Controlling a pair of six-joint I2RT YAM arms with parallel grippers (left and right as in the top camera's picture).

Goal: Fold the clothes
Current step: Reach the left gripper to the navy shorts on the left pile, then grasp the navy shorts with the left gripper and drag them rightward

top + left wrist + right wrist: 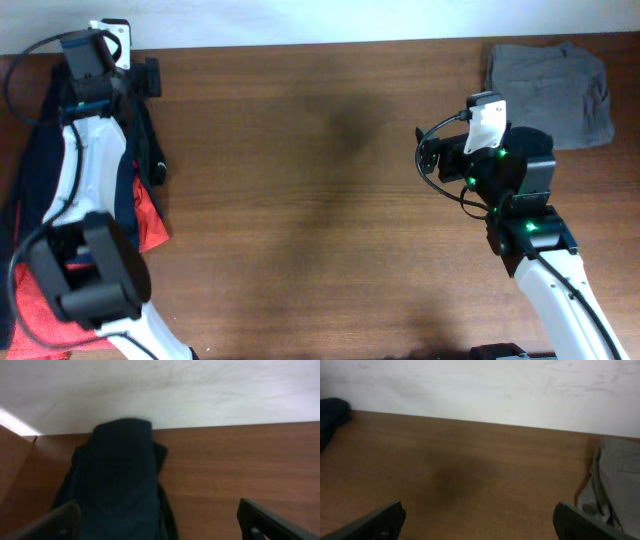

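The big brown table (300,200) had a messy pile on its left side, a dark blue piece of clothing (35,150) with a red one (40,310), and neither looked folded yet. One grey piece (548,95) lay neatly folded in the far right corner, so it seemed one was done and two were left. The left gripper (162,522) was by the dark blue cloth, fingers spread wide and empty, and the right gripper (480,522) was spread and empty too.

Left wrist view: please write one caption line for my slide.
Open left fingers frame a dark navy garment on the wooden table.
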